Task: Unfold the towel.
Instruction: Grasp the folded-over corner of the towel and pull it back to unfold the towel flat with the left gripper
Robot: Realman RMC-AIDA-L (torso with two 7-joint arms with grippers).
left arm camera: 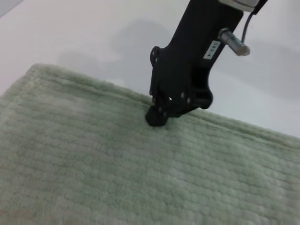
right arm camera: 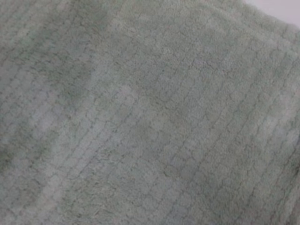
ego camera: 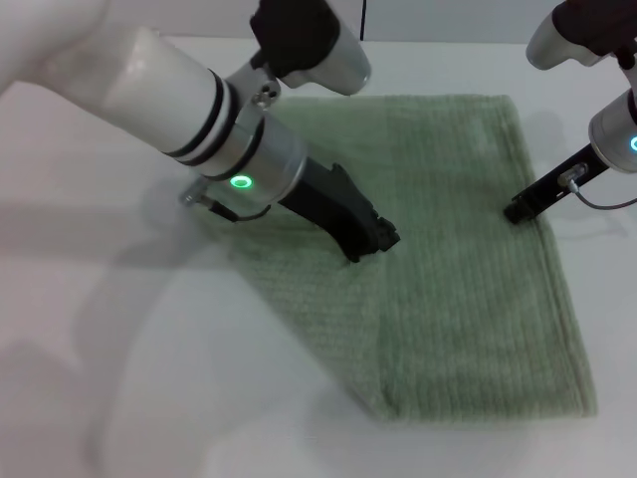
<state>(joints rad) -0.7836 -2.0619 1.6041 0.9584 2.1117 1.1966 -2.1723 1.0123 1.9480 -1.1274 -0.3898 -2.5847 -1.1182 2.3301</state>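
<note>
Towel point(ego camera: 458, 299) lies partly folded on the white table point(ego camera: 119, 378), sage-green, ribbed, a large rough square turned a little askew; it serves as the landmark here. Left arm reaches in low from the towel's left side, forearm slanting down and across, green indicator lit on the wrist ring. Left gripper point(ego camera: 376, 242) comes down on the towel's inner area, just left of its middle, tip holding the cloth; a faint vertical line in the pile runs down from about that spot toward the near hem. Fingers look drawn together at the tip, with cloth pinched between them. Right arm comes in from the towel's right side, tilted steeply, cable looped at the wrist. Right gripper point(ego camera: 522, 209) meets the towel at its right hem, about halfway along that edge; in the left wrist view the same gripper point(left arm camera: 158, 114) sits right on the hemmed border, its dark tip pressed into the pile with the fingers closed to a single point, and whether an edge is caught there cannot be told. Right wrist view holds only ribbed cloth, close up.
</note>
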